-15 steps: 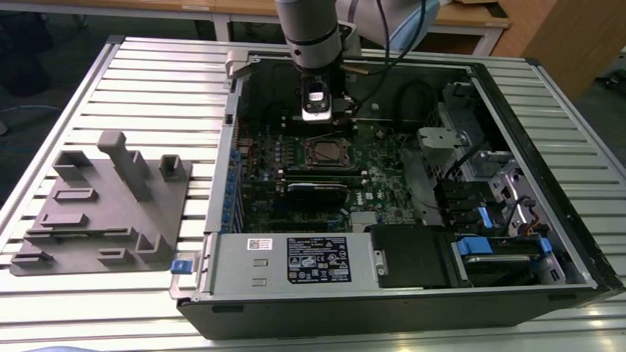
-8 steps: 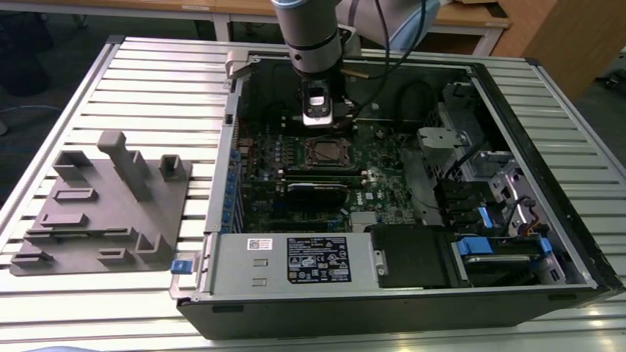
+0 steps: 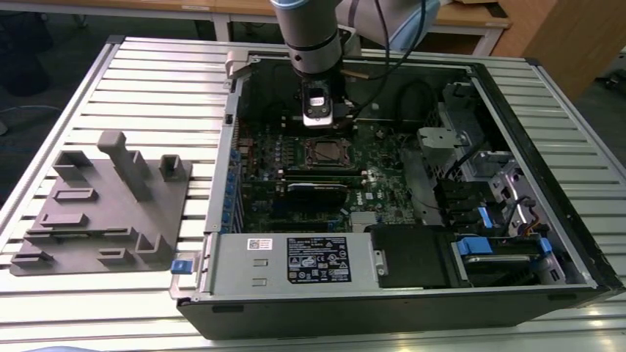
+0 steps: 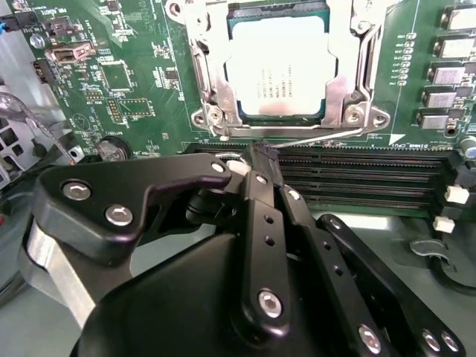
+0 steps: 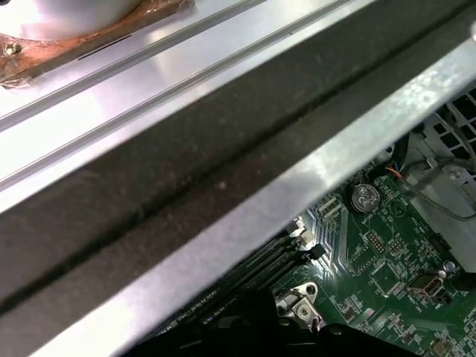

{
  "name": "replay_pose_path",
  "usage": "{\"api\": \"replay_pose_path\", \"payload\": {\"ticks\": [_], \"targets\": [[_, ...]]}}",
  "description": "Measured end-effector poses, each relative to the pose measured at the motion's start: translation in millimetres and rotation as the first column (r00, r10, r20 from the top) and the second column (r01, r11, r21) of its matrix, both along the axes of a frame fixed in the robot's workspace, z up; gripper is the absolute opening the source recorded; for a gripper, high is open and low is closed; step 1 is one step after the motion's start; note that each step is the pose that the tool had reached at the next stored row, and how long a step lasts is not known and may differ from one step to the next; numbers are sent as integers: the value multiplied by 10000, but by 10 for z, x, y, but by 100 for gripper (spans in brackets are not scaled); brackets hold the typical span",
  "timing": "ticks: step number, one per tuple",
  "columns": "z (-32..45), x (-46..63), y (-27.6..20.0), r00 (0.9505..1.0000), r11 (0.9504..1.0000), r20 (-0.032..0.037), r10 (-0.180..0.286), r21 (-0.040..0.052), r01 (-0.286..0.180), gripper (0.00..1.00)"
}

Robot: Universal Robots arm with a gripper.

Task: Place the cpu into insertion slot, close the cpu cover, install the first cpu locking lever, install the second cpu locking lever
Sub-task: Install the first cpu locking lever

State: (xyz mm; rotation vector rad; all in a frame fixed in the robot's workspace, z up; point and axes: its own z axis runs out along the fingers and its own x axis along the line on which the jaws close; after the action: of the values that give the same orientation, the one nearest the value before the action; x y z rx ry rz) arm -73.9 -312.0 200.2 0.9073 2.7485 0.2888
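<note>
I see the cpu seated flat in the slot, its dull silver top facing up. The cover lies down over it, and its frame borders the chip on the sides I can see. A thin wire lever runs along the slot's edge, on the side facing the memory slots. I cannot tell whether it is latched.

In the second wrist view the gripper has its tip right at that lever, on the memory-slot side of the slot. The jaws look pressed together at the tip. I cannot tell whether they pinch the wire or only touch it. In the exterior view the gripper hangs from the arm just above the slot, at its far edge.

Around the slot spreads the green board. The first wrist view catches a corner of the board past a bright metal case rail. The board lies in the open case, which rests on a slatted table. Well away from the slot, towards the exterior view's left, a grey fixture lies on the table outside the case.
</note>
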Motion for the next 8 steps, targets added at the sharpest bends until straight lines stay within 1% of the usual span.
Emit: {"api": "replay_pose_path", "payload": {"ticks": [2,6,8], "targets": [[17,0,0,10000,10000,-2,0,-4,0,11],[75,0,0,10000,10000,-23,-1,-5,1,11],[83,0,0,10000,10000,-28,0,-4,0,11]]}}
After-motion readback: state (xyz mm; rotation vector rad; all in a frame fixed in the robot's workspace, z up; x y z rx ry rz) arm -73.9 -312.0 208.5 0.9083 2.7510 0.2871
